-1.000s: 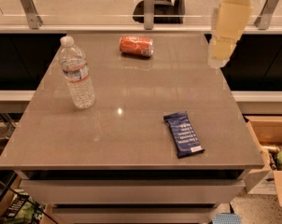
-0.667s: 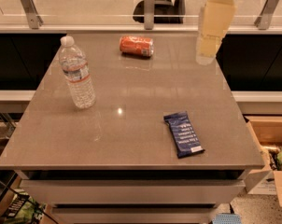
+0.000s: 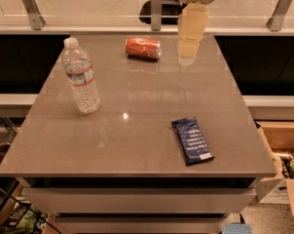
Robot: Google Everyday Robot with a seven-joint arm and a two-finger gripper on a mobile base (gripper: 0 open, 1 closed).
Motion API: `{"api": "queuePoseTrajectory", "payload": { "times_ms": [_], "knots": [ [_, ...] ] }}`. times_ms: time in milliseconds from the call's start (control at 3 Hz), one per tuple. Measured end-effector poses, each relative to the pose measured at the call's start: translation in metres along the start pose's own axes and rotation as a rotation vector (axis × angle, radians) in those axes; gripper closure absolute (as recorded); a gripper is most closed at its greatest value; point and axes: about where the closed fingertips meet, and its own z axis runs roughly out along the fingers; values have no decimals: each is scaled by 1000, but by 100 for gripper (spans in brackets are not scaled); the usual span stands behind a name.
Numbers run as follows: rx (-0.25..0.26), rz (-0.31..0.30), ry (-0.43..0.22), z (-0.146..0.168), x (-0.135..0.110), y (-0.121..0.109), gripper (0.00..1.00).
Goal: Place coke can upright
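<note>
The coke can (image 3: 143, 48) is orange-red with silver ends and lies on its side near the far edge of the grey table (image 3: 137, 130). My gripper (image 3: 188, 57) is cream-coloured and hangs down from the top of the camera view. It hovers over the far part of the table, just right of the can and apart from it. It holds nothing that I can see.
A clear water bottle (image 3: 81, 77) stands upright at the left of the table. A dark blue snack packet (image 3: 192, 140) lies flat at the front right. A glass rail with metal posts (image 3: 156, 6) runs behind the table. A cardboard box (image 3: 283, 165) stands on the floor at the right.
My gripper has moved left along the far edge of the table, from beyond its right side to just right of the can. The can, bottle and packet have not moved.
</note>
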Motion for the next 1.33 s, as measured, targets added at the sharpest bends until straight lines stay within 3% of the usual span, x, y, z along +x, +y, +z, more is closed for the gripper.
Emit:
{"api": "queuePoseTrajectory", "payload": {
  "times_ms": [333, 667, 1333],
  "knots": [
    [-5, -29, -2, 27, -25, -40, 0],
    [29, -29, -24, 27, -31, -50, 0],
    [42, -47, -29, 30, -39, -63, 0]
  ]
}}
